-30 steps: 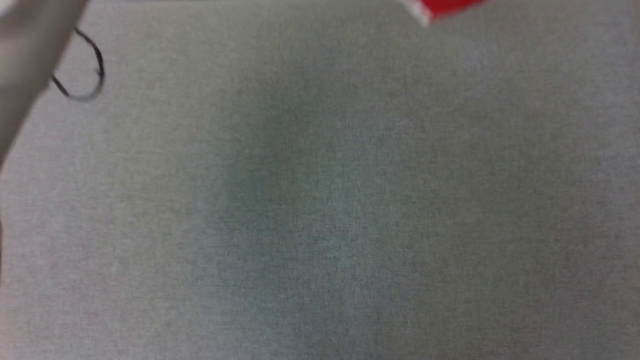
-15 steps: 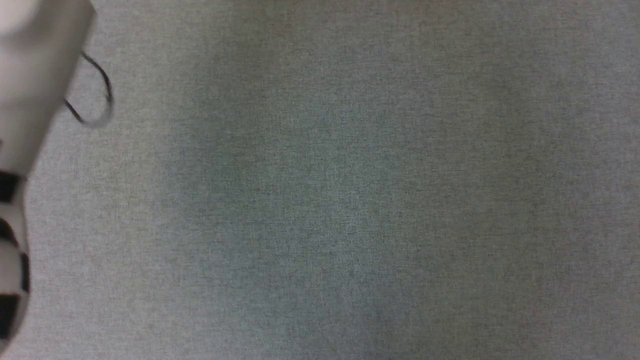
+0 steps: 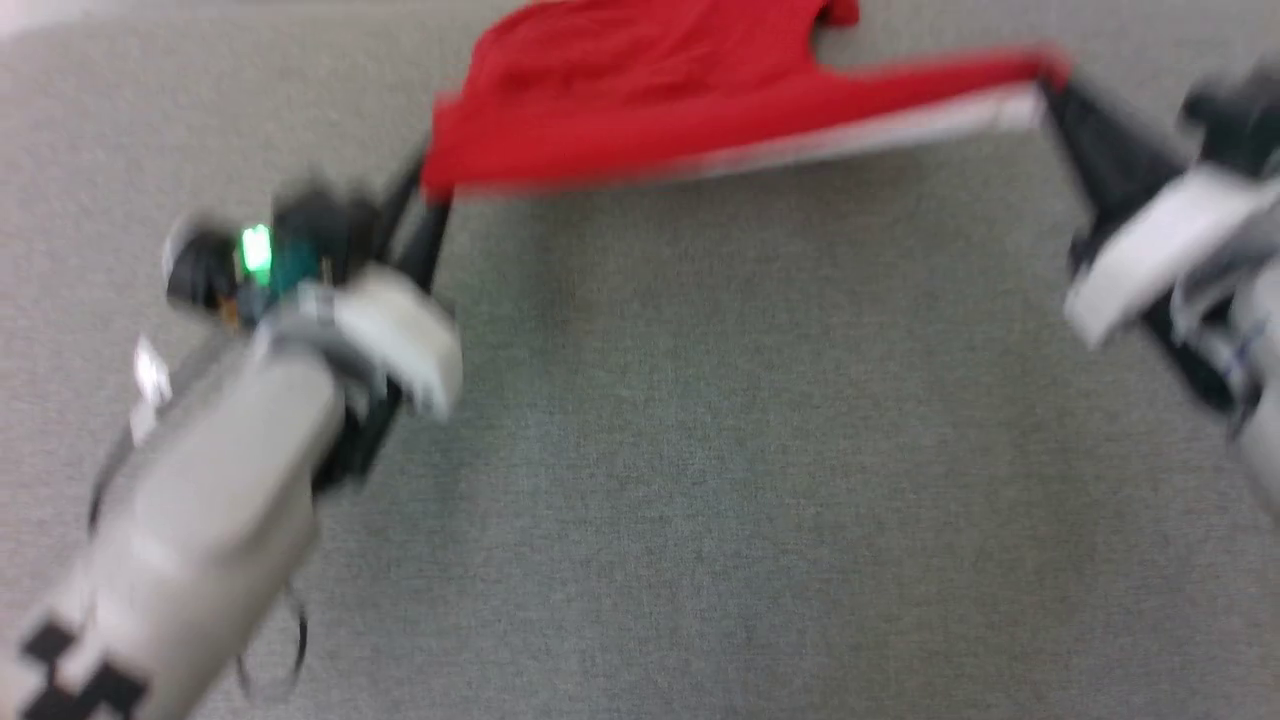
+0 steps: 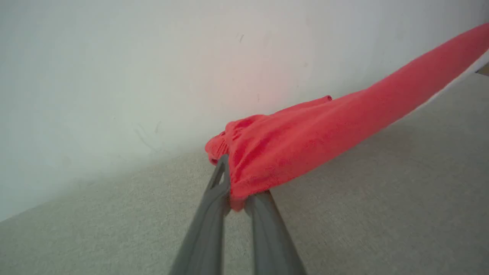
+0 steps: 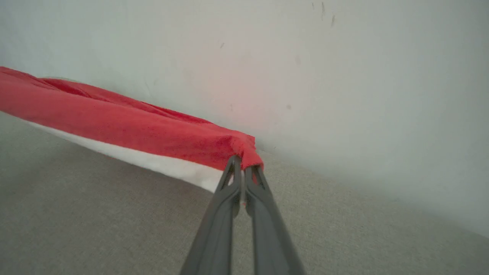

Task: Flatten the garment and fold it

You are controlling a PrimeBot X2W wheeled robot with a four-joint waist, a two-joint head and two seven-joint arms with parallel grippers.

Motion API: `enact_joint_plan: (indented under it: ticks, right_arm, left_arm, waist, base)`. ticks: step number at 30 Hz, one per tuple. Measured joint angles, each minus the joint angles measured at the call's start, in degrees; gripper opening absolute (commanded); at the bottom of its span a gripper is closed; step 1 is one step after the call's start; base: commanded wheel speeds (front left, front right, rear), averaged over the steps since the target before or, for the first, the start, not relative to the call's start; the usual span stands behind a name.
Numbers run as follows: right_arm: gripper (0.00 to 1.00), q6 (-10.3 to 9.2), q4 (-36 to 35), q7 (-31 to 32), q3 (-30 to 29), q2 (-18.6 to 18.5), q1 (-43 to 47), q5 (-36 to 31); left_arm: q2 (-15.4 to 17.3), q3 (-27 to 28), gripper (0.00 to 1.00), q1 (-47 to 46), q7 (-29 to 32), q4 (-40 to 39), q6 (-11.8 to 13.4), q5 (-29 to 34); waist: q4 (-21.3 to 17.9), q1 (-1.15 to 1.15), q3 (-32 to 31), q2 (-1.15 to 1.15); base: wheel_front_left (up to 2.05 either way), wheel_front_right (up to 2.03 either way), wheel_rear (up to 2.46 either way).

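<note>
A: Location of garment (image 3: 640, 95)?
B: Stretched taut over grey surface (image 3: 700, 480), close to pale wall (image 4: 114, 57); white trim along near edge.
A: State of left gripper (image 4: 237, 193)?
B: Clenched on bunched red corner.
A: And right gripper (image 5: 243, 168)?
B: Pinched onto opposite corner, beside white trim.

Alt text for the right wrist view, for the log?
The right gripper is shut on a corner of a red garment with a white edge band, which stretches away left over a grey fabric surface. A pale wall is behind.
</note>
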Motion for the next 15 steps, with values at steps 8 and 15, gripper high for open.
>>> enact_joint_plan:
  ticks: [8, 15]
  right_arm:
    - [0.0, 0.0, -10.7, 2.8, 1.8, -3.5, 18.4, 1.2]
    - [0.0, 0.07, -19.2, 6.8, -2.5, -5.9, 35.2, 1.2]
  left_arm:
    - [4.8, 2.3, 0.0, 20.8, 0.0, -10.5, 5.5, 1.7]
    - [7.5, -0.1, 0.0, 30.6, 0.2, -15.4, 8.5, 3.1]
  waist:
    - [-0.7, -0.01, -6.6, 0.0]
    - [-1.2, -0.01, -11.6, 0.0]
  base:
    - [0.0, 0.0, 0.0]
    - [0.0, 0.0, 0.0]
